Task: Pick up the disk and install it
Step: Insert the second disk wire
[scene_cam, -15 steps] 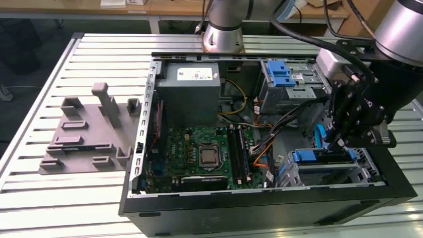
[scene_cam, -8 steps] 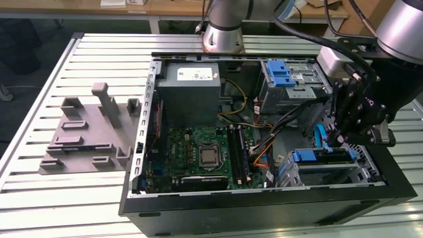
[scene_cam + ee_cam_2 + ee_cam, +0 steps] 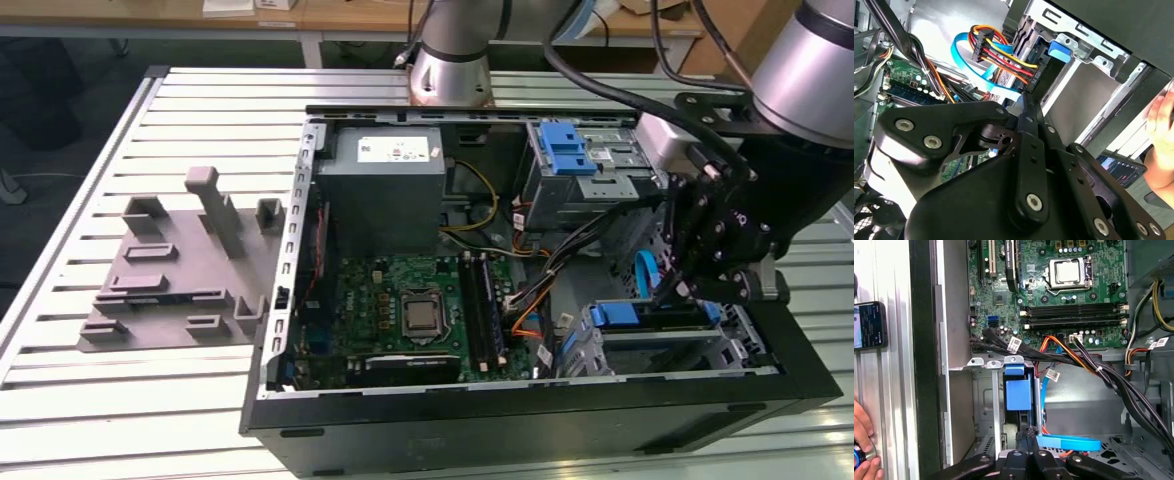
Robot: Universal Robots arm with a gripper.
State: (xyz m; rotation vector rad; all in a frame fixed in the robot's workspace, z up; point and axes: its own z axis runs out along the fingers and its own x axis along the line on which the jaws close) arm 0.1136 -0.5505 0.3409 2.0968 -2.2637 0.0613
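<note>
Disk (image 3: 650,316) with blue caddy sits edge-up in drive bay (image 3: 667,345), at PC case (image 3: 534,410) corner beside motherboard (image 3: 400,310); blue tab (image 3: 1018,392) shows in first wrist view. Gripper (image 3: 1027,432) just above disk, fingers (image 3: 1026,117) pinched narrow, apparently empty. Judged: seating stage; press straight down, evenly, clear of cables (image 3: 1089,362). Hand (image 3: 863,440) and phone (image 3: 869,325) outside case.

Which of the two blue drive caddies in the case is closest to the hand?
The lower blue caddy, directly beneath the hand; the other blue caddy sits farther off, near the arm's base.
</note>
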